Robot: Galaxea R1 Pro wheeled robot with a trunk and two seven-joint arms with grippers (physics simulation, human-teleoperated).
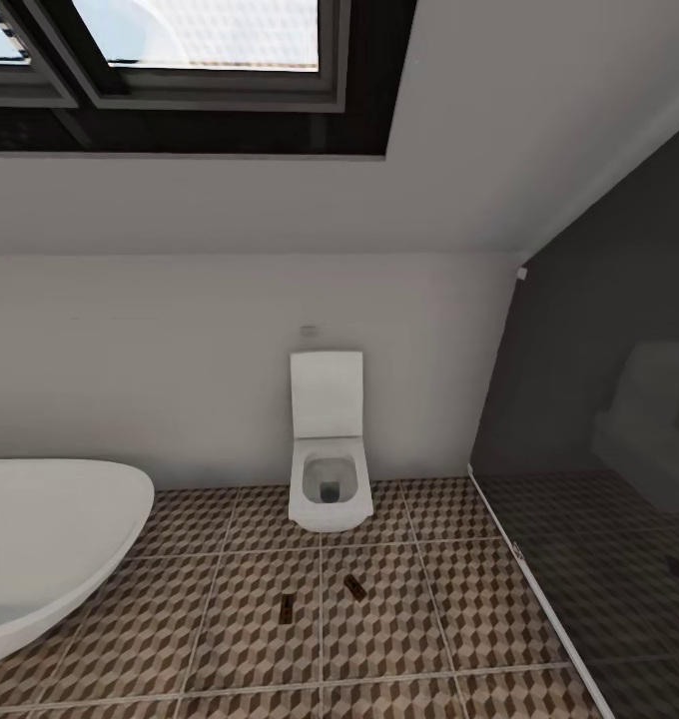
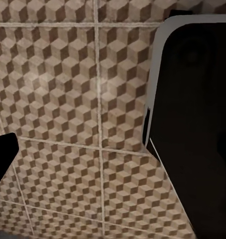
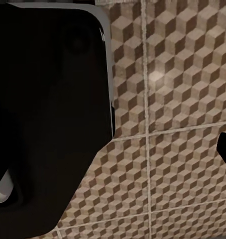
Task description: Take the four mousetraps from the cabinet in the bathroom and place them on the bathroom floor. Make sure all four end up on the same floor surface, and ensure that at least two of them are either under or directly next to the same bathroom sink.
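2 mousetraps (image 1: pixel 287 607) (image 1: pixel 355 587) flat on bathroom floor (image 1: pixel 429 619), long axes diverging; claw states indiscernible.

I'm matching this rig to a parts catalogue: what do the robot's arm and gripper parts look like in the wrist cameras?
In the left wrist view, a large matte black body with rounded corners has a thin light grey edge, above the cube-patterned bathroom floor. The right wrist view shows a similar black rounded housing with the same pale rim. No cables or markings are visible; the fingers cannot be made out.
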